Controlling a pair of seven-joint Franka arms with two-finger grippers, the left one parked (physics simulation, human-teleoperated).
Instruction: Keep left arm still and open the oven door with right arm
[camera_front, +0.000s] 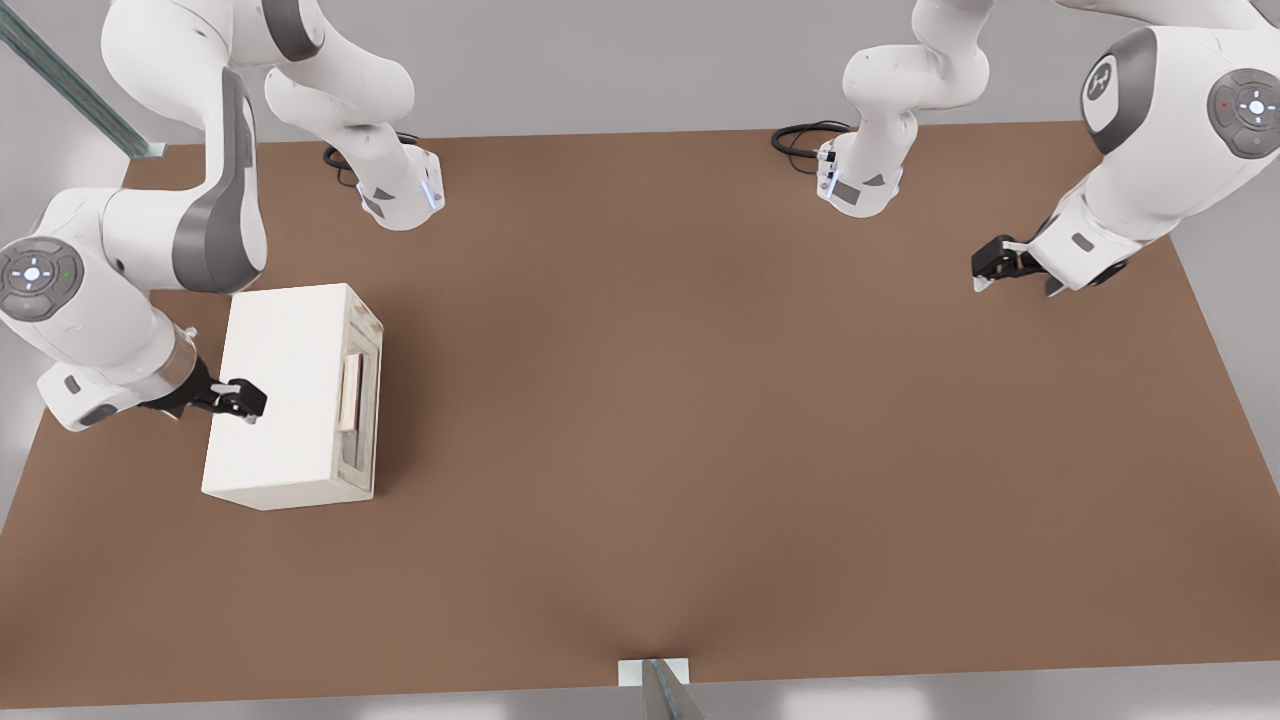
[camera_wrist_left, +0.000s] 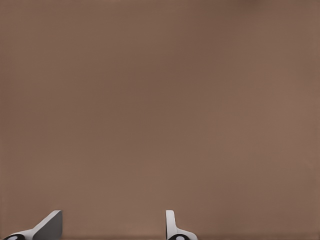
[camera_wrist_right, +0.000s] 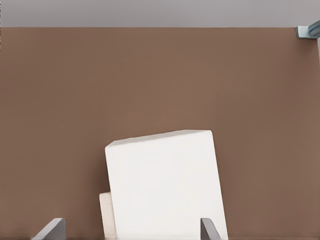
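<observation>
The oven (camera_front: 290, 395) sits on the brown table (camera_front: 700, 400), at about nine o'clock in the front view; its door (camera_front: 362, 400) with the pale bar handle (camera_front: 349, 393) faces three o'clock and looks closed; the right arm (camera_front: 120, 270) reaches over the box's plain top; its gripper (camera_front: 247, 405) hangs there with fingers (camera_wrist_right: 52, 229) spread apart, holding nothing; no writing shows on the oven.
</observation>
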